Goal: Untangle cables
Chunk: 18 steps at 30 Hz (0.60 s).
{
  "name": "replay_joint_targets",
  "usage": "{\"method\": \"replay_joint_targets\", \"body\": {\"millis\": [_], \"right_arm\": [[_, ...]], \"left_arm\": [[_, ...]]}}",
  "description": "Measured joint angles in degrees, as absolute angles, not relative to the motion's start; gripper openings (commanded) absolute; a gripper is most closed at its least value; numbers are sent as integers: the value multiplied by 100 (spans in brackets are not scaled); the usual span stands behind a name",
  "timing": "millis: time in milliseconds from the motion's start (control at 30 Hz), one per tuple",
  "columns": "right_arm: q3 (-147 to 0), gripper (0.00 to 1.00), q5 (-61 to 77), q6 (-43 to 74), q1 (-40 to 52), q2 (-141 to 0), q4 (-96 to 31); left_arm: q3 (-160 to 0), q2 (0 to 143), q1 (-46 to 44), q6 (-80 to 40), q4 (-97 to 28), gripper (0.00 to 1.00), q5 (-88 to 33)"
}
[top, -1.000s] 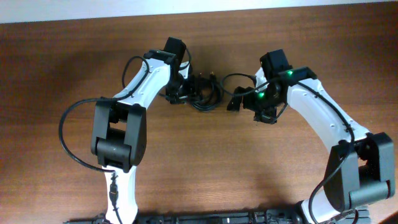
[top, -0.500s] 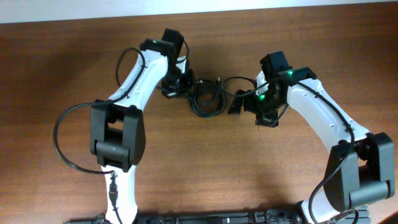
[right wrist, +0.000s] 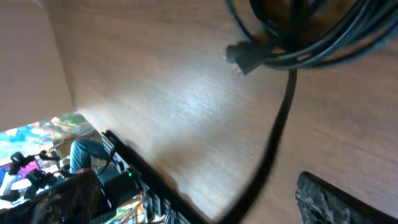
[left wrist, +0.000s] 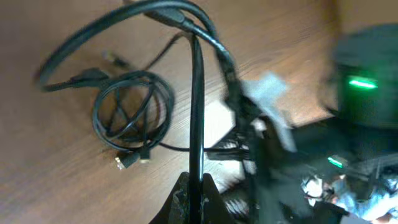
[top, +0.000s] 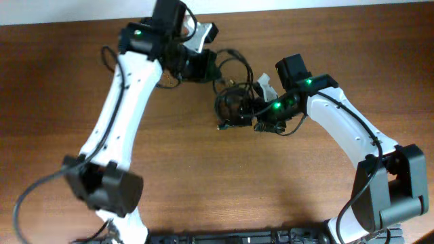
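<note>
The cables (top: 234, 105) lie as a bunch of thin black loops mid-table, between the two arms. My left gripper (top: 205, 66) is at the far side, shut on one black cable (left wrist: 196, 112) that rises from its fingertips (left wrist: 184, 198) and arches over the bunch. In the left wrist view a round coil (left wrist: 130, 118) with small plug ends lies on the wood. My right gripper (top: 245, 119) is at the right edge of the bunch, open wide. One cable strand (right wrist: 270, 158) runs between its fingers (right wrist: 333, 199) untouched, and a plug (right wrist: 244, 58) lies beyond.
The brown wooden table (top: 285, 190) spreads all around. Thicker black wires (top: 41, 186) hang off the left arm near its base. The right arm's wrist with a green light (left wrist: 364, 84) stands close beside the held cable.
My left gripper shut on a cable and swung toward the far side, lifting that strand out of the bunch. The bunch slid right, and the right gripper moved in against it.
</note>
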State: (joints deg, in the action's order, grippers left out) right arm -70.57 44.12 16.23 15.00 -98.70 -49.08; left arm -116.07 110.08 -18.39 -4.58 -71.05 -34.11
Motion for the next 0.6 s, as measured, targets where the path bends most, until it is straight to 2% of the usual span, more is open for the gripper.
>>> {"method": "replay_joint_targets", "body": {"millis": [100, 133, 167, 267, 300, 400, 567, 600], "right_arm": [[-7057, 99, 4447, 1632, 1500, -9870, -4598], [-7057, 95, 4453, 1671, 1500, -9870, -4484], [-7057, 81, 4451, 1745, 1500, -9870, -4383], [-7063, 11, 4359, 2021, 1500, -9870, -4169], [-7065, 4, 4320, 2086, 1500, -9870, -4165], [-7065, 4, 4265, 2255, 1500, -9870, -4176], [-7065, 4, 4313, 2362, 1472, -9870, -4180], [-7067, 14, 4445, 2368, 1420, -9870, -4169]], "left_arm": [[-11618, 10466, -1839, -342, -6866, 0, -3476], [-11618, 10243, -1839, -301, -6781, 0, -3483], [-11620, 10095, -1839, -287, -6729, 0, -3496], [-11627, 9673, -1839, -257, -6604, 0, -3522], [-11627, 9522, -1839, -257, -6556, 0, -3520], [-11653, 9233, -1841, -259, -6547, 0, -3179], [-11712, 9091, -1839, -843, -7096, 0, -1509], [-11712, 9091, -1839, -1000, -7177, 0, -1247]]}}
